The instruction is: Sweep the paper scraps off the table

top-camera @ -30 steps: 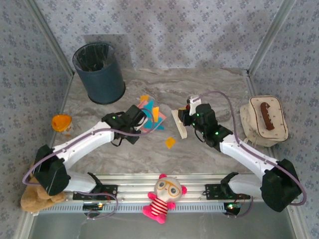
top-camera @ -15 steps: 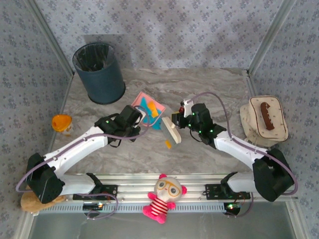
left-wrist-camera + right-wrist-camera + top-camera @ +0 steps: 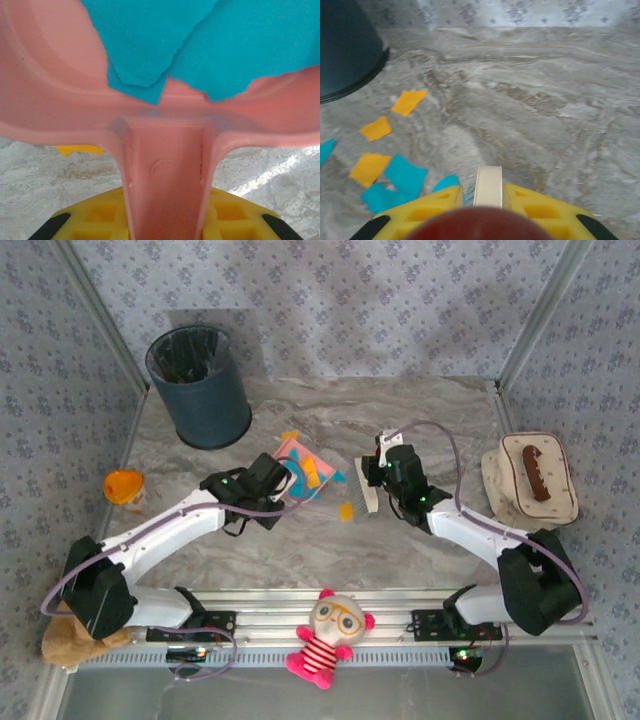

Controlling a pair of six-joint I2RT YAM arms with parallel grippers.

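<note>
Pink plastic dustpan [image 3: 303, 462] sits centre frame on the grey-white marble table [image 3: 430, 530]. It holds several of the paper scraps [image 3: 312, 472], cyan and orange-yellow. The left wrist view shows large cyan pieces lying inside its pan.

The left gripper [image 3: 275, 478] has its yellow fingers [image 3: 90, 220] clamped on the dustpan's handle.

The right gripper [image 3: 378, 475] is just right of the dustpan, its fingers closed on a cream brush [image 3: 366, 490].

One orange scrap [image 3: 346, 510] lies loose on the table below the brush. Another [image 3: 290, 436] lies just above the dustpan's upper edge. In the right wrist view, further orange and cyan bits lie on the marble at lower left.

Dark blue round bin [image 3: 200, 385], upper left, has a black liner; its contents cannot be made out.

Cream bag, right edge, has one brown handle-like piece on top.

A small orange cup [image 3: 123, 485] stands at the left edge.
</note>
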